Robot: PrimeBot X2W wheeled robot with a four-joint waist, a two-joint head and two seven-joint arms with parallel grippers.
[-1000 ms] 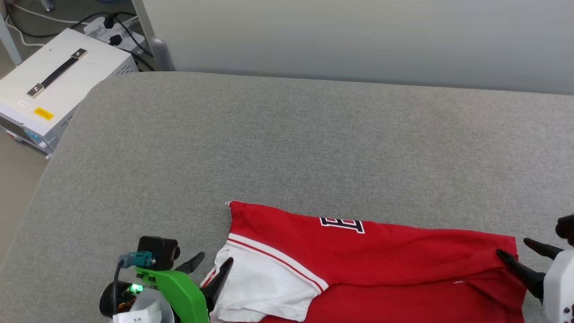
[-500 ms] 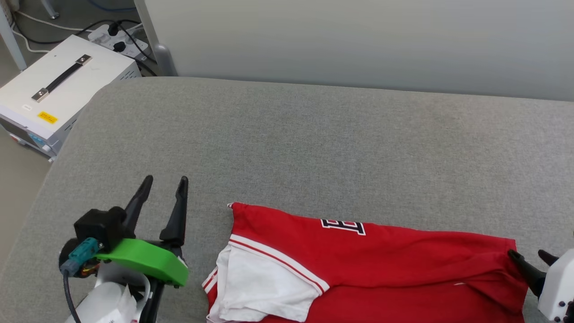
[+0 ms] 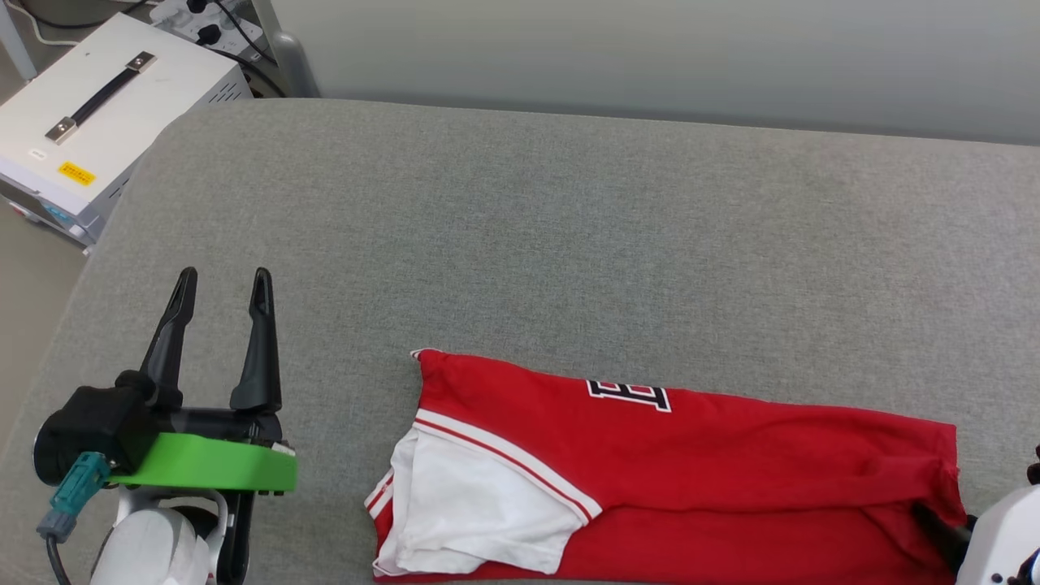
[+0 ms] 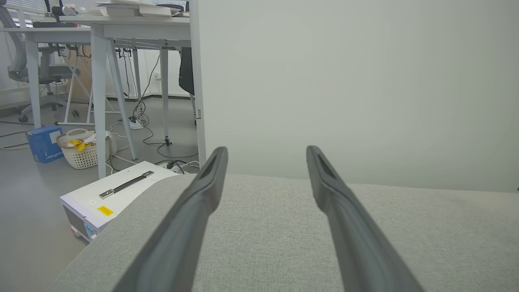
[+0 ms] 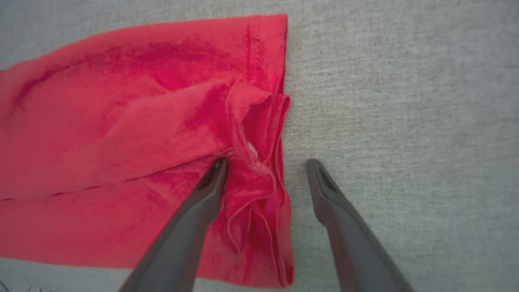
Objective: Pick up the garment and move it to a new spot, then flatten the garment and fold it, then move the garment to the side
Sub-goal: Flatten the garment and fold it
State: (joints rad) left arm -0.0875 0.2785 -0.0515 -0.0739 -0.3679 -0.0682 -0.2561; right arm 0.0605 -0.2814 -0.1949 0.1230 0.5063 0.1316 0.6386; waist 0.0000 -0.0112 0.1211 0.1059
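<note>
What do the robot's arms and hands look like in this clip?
The left hand has two long, dark, tapering fingers on a black block, over a bright green bracket. A teal plug with a dark cable sits beside its white wrist. The right hand has the same dark grey fingers, grooved at the tips, on a white casing.

head view looks down from high over the grey surface (image 3: pixel 520 244), out to the pale wall (image 3: pixel 650 49) and a white box (image 3: pixel 89 97) far left. left wrist view sits low, facing level toward that same wall and box. right wrist view looks straight down, close over the garment (image 5: pixel 121 121) edge at the head view's lower right.
</note>
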